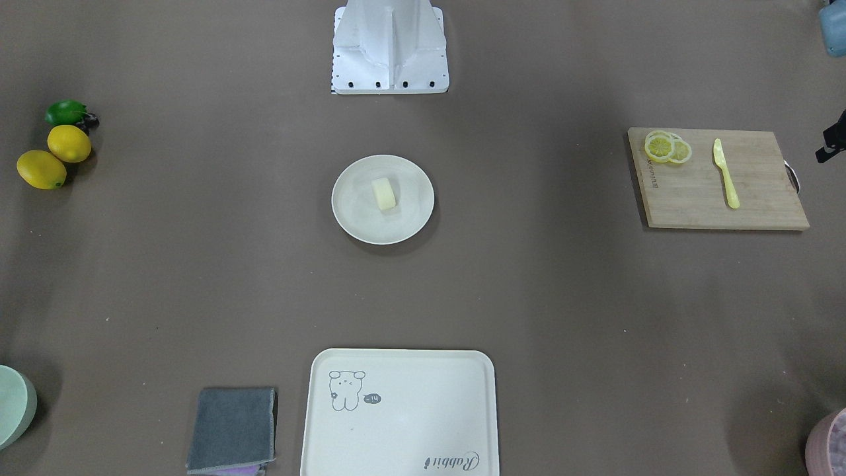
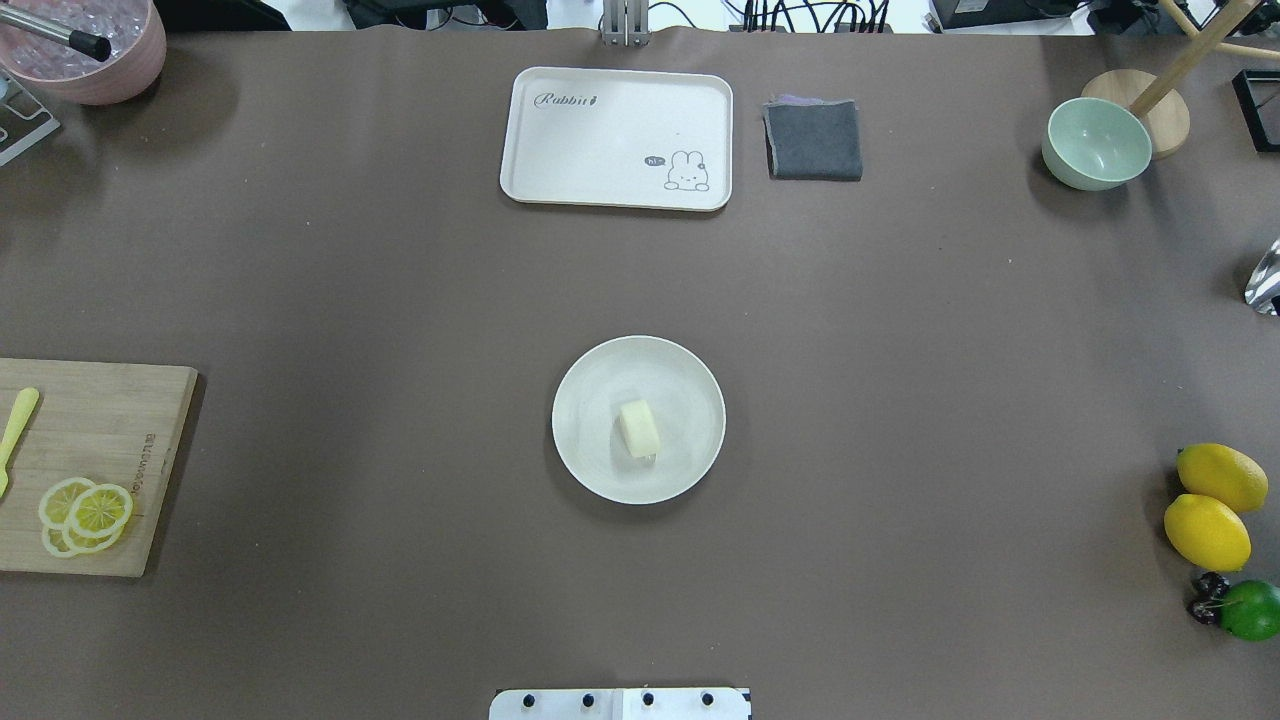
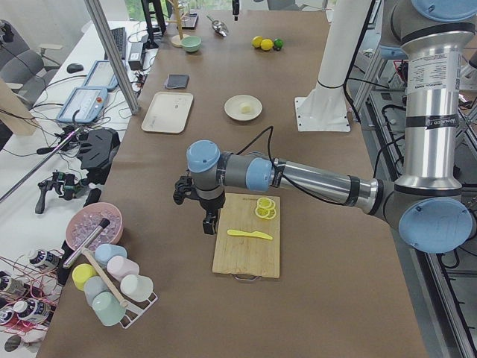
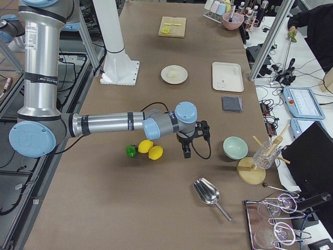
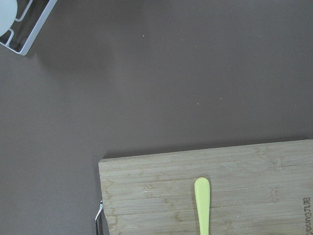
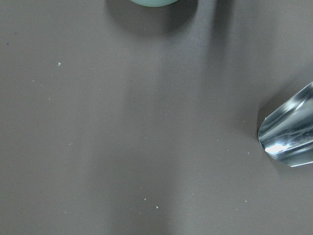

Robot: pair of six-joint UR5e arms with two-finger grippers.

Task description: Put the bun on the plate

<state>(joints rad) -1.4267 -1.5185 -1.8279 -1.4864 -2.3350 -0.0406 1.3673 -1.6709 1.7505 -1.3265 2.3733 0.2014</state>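
Left hand [image 3: 210,224]: hangs above the counter [image 2: 900,350], just beside the cutting board [image 2: 100,440]; its fingers are spread.
Bun [image 2: 640,428]: lies on the plate [image 2: 590,455], mid-counter.
Right hand [image 4: 186,151]: hangs near the lemons [image 2: 1207,532]; fingers spread too.

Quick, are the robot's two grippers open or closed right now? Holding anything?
Left gripper: open.
Right gripper: open too.
Neither has the bun.
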